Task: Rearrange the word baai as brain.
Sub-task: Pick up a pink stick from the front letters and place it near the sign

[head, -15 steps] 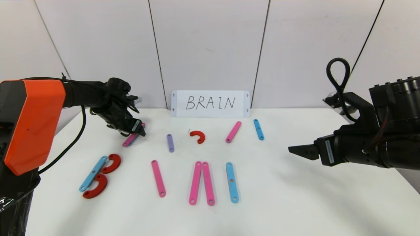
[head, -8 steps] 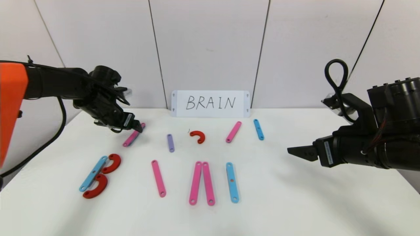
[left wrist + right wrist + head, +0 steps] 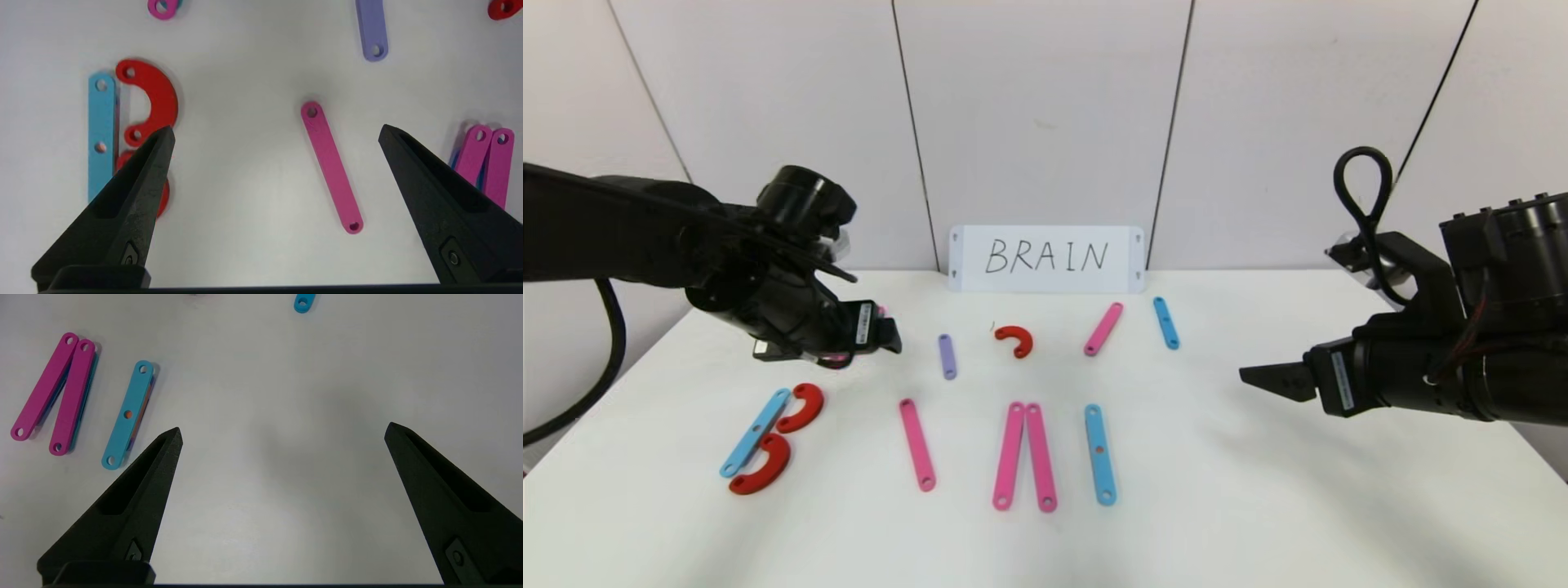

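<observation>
1. The B (image 3: 768, 437) is seen at the left of the desk (image 3: 1258, 506): a blue strip (image 3: 100, 134) with two red half-rings (image 3: 153, 102) touching its side. Nothing holds it.
2. The left hand (image 3: 273, 134) hovers above the desk with its fingers wide apart and empty. In the left wrist view the B lies beside one fingertip, and a single pink strip (image 3: 331, 167) lies between the two fingers, untouched.
3. A short pink strip (image 3: 161, 7) is largely hidden behind the left hand in the head view; only its end is seen in the wrist view.
4. Further right, a purple strip (image 3: 947, 356), a loose red half-ring (image 3: 1016, 340), a pink pair (image 3: 1025, 456) and a blue strip (image 3: 1099, 454) lie apart. A pink strip (image 3: 1103, 328) and a short blue strip (image 3: 1166, 322) lie behind them.
5. The right hand (image 3: 282, 433) is held over bare desk at the right, fingers apart, empty.
6. Risk, as judged: the flat strips offer little edge, so a closing finger may slide one away. A careless descent near the B may knock its half-rings off the blue strip.
</observation>
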